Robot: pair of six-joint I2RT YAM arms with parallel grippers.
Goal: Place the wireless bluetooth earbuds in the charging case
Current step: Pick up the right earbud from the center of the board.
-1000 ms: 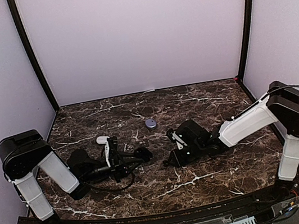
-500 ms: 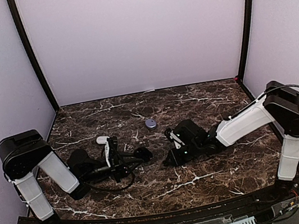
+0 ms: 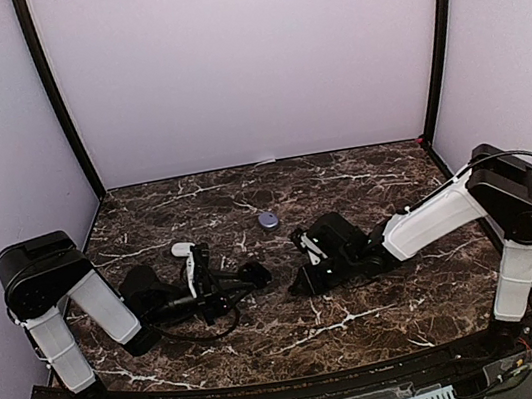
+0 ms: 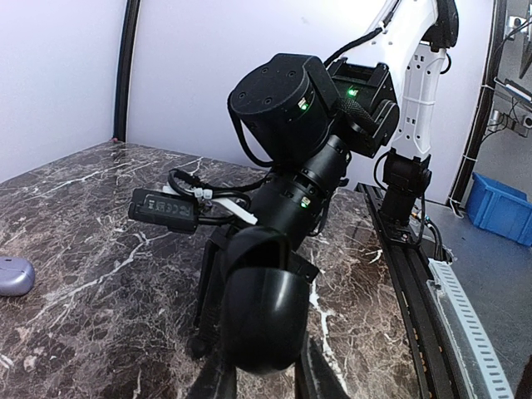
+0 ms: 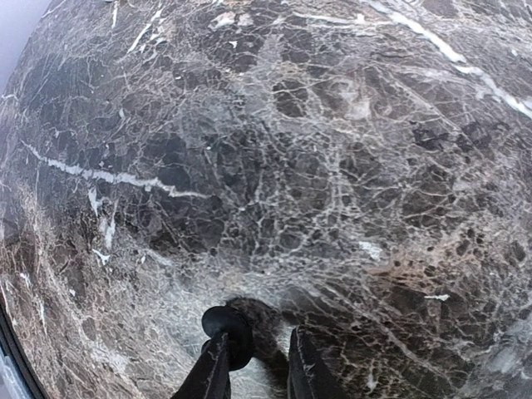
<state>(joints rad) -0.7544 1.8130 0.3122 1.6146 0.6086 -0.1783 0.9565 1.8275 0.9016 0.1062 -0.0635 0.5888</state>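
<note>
My left gripper (image 3: 248, 276) lies low on the marble table, shut on a black pebble-shaped charging case (image 4: 262, 312) that shows low in the left wrist view. My right gripper (image 3: 304, 279) points down at the table just right of it. In the right wrist view a small black earbud (image 5: 229, 332) sits against the tip of the left finger (image 5: 214, 374). The other finger (image 5: 303, 370) stands apart from it, with bare table showing in the gap around the right gripper (image 5: 258, 337). Seen from the left wrist, that earbud (image 4: 197, 345) is a small ball at the table under a thin finger.
A purple case (image 3: 267, 219) lies on the table behind both grippers, also at the left edge of the left wrist view as the purple case (image 4: 12, 276). A white case (image 3: 182, 248) lies by the left arm. Lilac walls enclose three sides.
The right gripper has crept a little to the left, toward the left gripper. The left arm and the black case have not moved.
</note>
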